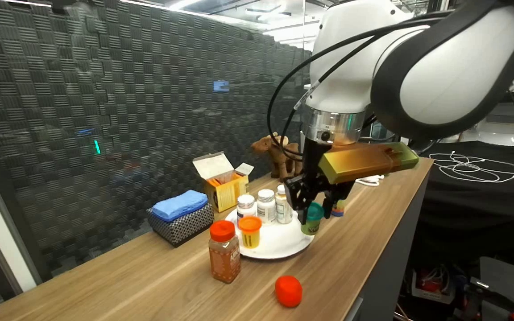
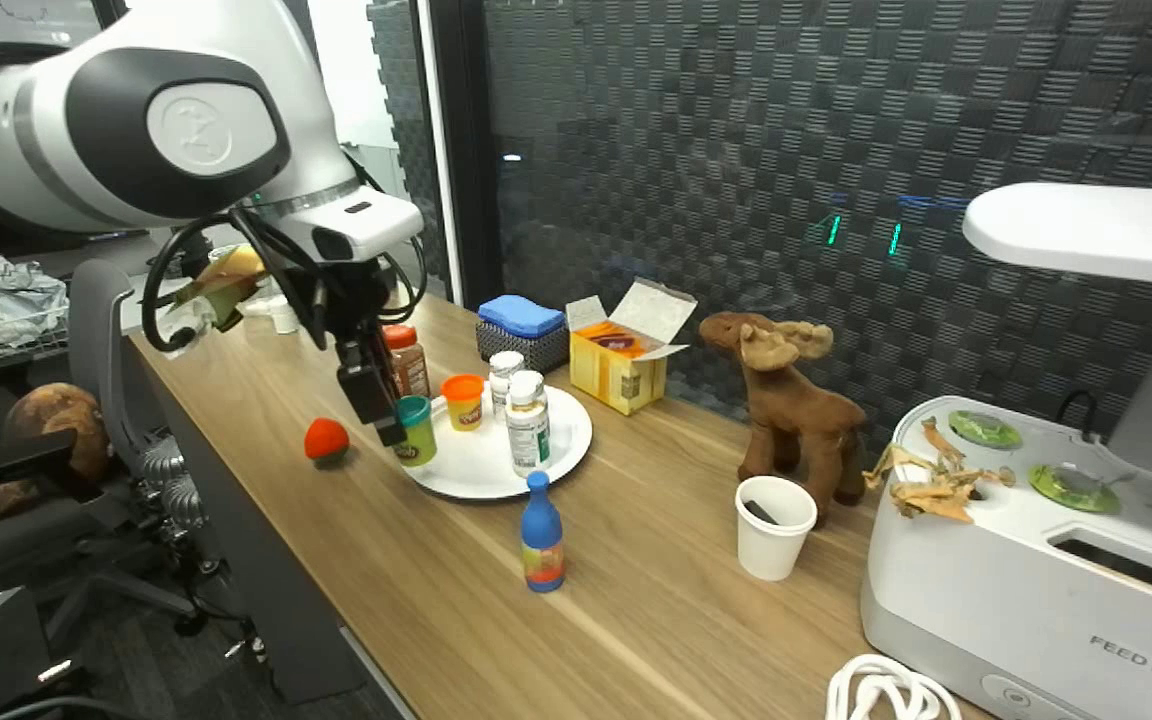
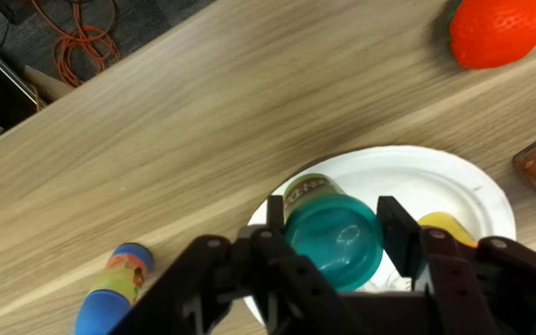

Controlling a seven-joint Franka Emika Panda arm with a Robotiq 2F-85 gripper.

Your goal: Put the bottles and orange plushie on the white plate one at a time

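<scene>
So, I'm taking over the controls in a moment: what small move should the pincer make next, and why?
I'd probably shift the pincer slightly inward over the white plate before opening: it is closed on the teal-lidded tub, which in all three views shows at the plate's rim, with bare plate further in. Whether the tub's base touches down, I can't tell.

Wears rounded white shells (image 1: 341, 84), dark grey bands (image 2: 111, 130), a circular emblem (image 2: 202, 137), silvery wrist collar (image 1: 344, 122), looping black cables (image 2: 149, 292), amber-and-green block (image 1: 368, 160) and black, screw-dotted Robotiq gripper (image 1: 315, 216).
</scene>
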